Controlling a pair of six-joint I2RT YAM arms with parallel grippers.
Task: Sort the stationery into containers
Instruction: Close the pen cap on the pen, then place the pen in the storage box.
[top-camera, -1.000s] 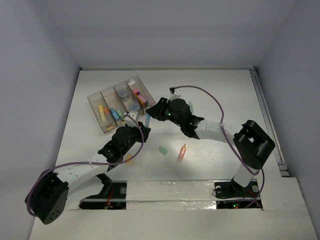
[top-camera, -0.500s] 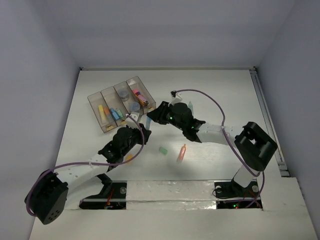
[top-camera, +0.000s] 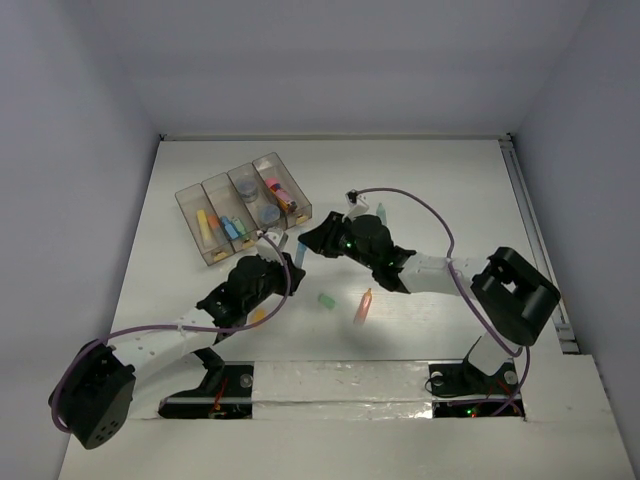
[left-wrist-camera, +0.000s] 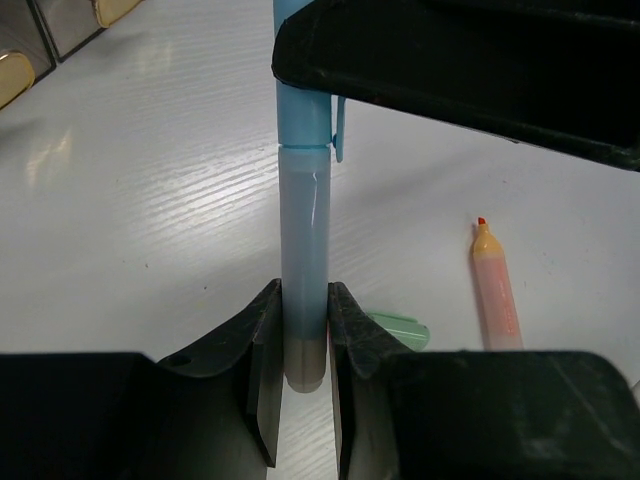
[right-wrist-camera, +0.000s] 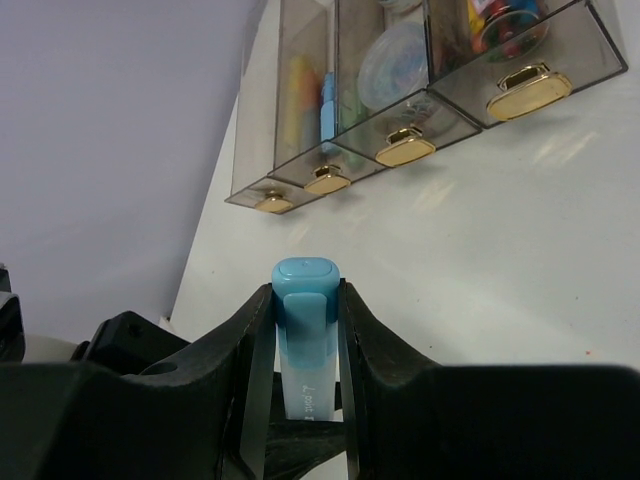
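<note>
- Tray (top-camera: 186, 196): four compartments, partly filled, at the far left of the table (top-camera: 450, 190).
- Left gripper (left-wrist-camera: 303, 330): jaws pinched tight on the grey lower end of the pen (left-wrist-camera: 303, 230).
- Pen: light blue, held between both grippers just right of the tray.
- Right gripper (right-wrist-camera: 305, 310): jaws clamped narrowly on the pen's blue cap.
- Green piece (top-camera: 325, 299) and orange marker (top-camera: 363, 306): lying loose on the table, nearer the arm bases.

The pen (left-wrist-camera: 303, 240) spans from the left end effector (left-wrist-camera: 303, 312) to the right end effector (right-wrist-camera: 305, 300). The tray (right-wrist-camera: 455, 105) lies ahead of the right one. A marker (left-wrist-camera: 497, 292) and a cap (left-wrist-camera: 402, 330) lie to the right of the left one.
</note>
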